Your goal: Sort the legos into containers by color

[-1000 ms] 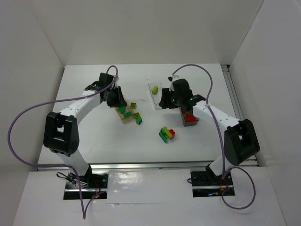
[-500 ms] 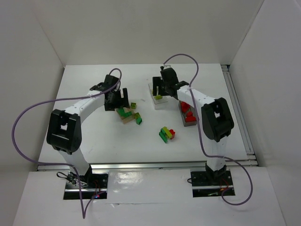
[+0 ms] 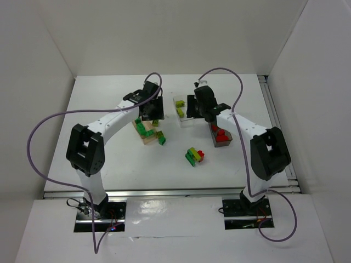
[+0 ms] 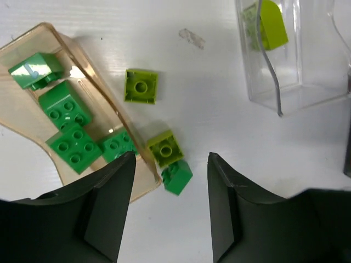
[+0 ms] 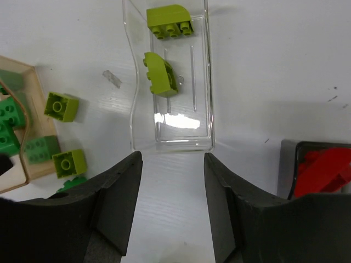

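My left gripper [image 4: 171, 160] is open and empty, hovering over a lime brick [image 4: 165, 147] and a dark green brick [image 4: 177, 176] beside the peach tray [image 4: 104, 104]. That tray holds several green bricks [image 4: 64, 107]. Another lime brick [image 4: 141, 86] lies loose further on. My right gripper [image 5: 173, 156] is open and empty just short of the clear tray [image 5: 203, 82], which holds two lime bricks [image 5: 169, 21]. The dark grey tray [image 3: 221, 137] holds red bricks [image 5: 323, 172]. A stack of green, lime and red bricks [image 3: 194, 155] sits on the table in front.
The white table [image 3: 109, 164] is boxed in by white walls on three sides. Purple cables loop over both arms. The three trays sit close together mid-table, with both arms [image 3: 109, 120] reaching in over them.
My left gripper has moved right, from over the peach tray to the loose bricks. My right gripper has drawn back from over the clear tray, where a second lime brick now lies.
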Controlling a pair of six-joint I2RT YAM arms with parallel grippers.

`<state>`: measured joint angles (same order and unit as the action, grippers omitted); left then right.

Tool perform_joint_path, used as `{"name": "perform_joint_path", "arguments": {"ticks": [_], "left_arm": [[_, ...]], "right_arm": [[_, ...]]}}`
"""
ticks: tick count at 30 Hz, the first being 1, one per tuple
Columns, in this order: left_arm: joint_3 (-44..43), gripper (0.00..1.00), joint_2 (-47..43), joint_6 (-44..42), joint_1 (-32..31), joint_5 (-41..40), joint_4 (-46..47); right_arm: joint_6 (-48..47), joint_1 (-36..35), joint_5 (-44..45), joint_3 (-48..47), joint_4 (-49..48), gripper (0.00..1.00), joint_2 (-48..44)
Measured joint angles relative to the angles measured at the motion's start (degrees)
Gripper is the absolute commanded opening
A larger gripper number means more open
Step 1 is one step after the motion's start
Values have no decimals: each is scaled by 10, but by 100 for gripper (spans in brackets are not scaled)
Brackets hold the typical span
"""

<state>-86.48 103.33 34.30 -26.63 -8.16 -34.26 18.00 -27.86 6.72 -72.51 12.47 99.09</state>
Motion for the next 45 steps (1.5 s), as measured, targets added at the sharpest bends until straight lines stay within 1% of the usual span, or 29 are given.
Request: {"name": "perform_joint_path", "arguments": {"ticks": [4, 7, 9, 11, 15, 19, 22, 23, 24, 28, 29, 31, 33, 36, 40, 43, 45], "left_arm": [[-43, 63, 58, 19, -23, -56, -18], [-54, 60, 97, 26, -29, -98, -50], [-54, 59, 112, 35, -28, -120, -74], [-48, 59, 116, 37, -24, -137, -93], [-37, 59, 104, 39, -6, -154, -105], [-31, 59, 80, 36, 21, -163, -110], [-31, 59, 62, 33, 41, -165, -109], [-31, 59, 58, 33, 48, -165, -109], [-29, 59, 54, 32, 55, -164, -108], [-9, 63, 33, 29, 84, -141, -103], [-2, 63, 24, 24, 92, -128, -102], [8, 66, 0, 17, 113, -95, -103], [9, 68, -29, 12, 134, -61, -101], [8, 69, -85, 1, 175, -17, -94], [6, 69, -155, -4, 221, 17, -84], [6, 71, -192, -14, 237, 39, -77], [6, 71, -204, -16, 241, 52, -75]], "right_arm": [[3, -3, -1, 19, -1, 55, -35], [4, -4, -2, 19, -2, 55, -39], [4, -4, -7, 20, -2, 51, -39], [4, -4, -14, 20, -2, 48, -39], [4, -16, -30, 15, 1, 47, -33], [-5, -53, -39, -39, 7, 47, 15], [-13, -85, -44, -80, 10, 56, 58], [-16, -97, -43, -90, 11, 61, 70], [-19, -105, -43, -97, 13, 68, 79], [-26, -131, -47, -137, 26, 77, 120], [-25, -134, -48, -144, 26, 79, 130], [-24, -137, -51, -161, 26, 82, 153], [-22, -138, -53, -183, 28, 83, 180], [-17, -140, -49, -229, 37, 83, 229], [-10, -146, -41, -282, 39, 83, 288], [-6, -153, -30, -313, 54, 80, 322], [-4, -158, -17, -340, 64, 73, 347]]}}
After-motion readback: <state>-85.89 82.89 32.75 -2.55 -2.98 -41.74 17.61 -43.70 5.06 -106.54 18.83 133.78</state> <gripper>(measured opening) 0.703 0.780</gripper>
